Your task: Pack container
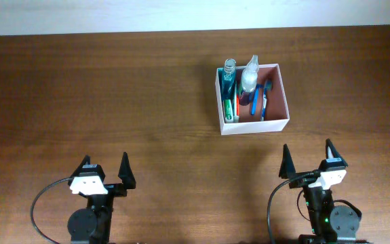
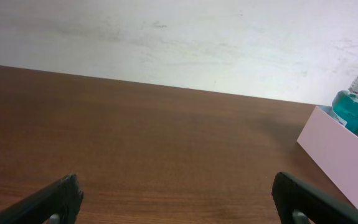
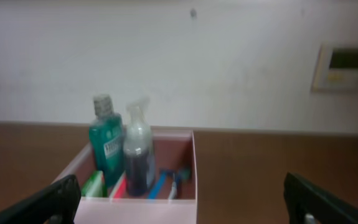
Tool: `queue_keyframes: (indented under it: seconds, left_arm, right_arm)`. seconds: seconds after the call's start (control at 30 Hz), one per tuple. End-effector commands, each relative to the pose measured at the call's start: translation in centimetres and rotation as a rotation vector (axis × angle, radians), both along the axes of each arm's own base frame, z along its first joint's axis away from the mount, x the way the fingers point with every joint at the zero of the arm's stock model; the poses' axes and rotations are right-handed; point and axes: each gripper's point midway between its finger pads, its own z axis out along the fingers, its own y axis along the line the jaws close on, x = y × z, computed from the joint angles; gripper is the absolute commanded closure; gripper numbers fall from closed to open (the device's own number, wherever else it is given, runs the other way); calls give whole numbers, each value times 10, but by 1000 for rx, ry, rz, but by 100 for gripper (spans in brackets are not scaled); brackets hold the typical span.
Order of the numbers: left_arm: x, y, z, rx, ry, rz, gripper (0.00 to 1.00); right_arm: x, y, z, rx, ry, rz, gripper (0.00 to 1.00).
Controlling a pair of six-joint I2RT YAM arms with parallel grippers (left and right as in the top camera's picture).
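Near edge first: the left gripper has its jaws wide apart, holding nothing. The right gripper is spread the same way. Farther out on the table sits the container, ahead of the right gripper, slightly to its left, well apart from both. A teal bottle and a spray bottle stand at its far side.
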Motion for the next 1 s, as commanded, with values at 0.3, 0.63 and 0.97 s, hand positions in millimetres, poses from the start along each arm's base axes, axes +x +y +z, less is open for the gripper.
queue_keyframes:
  seconds: [0.3,0.63,0.97]
  left_arm:
    - [0,0,-1,-6,3,-5,1]
    - [0,0,-1,-6,3,-5,1]
    - [0,0,-1,-6,3,-5,1]
  right_arm:
    - [0,-12,-36,5,140,-95,1]
    - [0,-3,-36,1,143,-67,1]
    - [0,-3,-36,1,143,-67,1]
